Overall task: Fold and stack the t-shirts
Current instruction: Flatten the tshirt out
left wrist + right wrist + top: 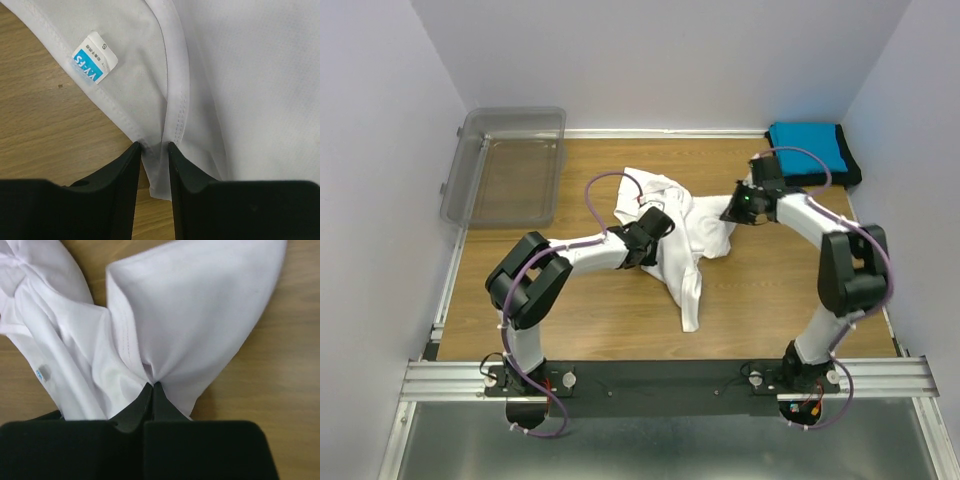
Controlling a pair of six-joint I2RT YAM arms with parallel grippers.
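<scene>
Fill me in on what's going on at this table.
Both arms are working a crumpled white t-shirt mid-table. The left fingers pinch a fold by its neck label; the right fingers are shut on another edge. It is not folded yet. A folded blue t-shirt sits on a black t-shirt in the far right corner.
</scene>
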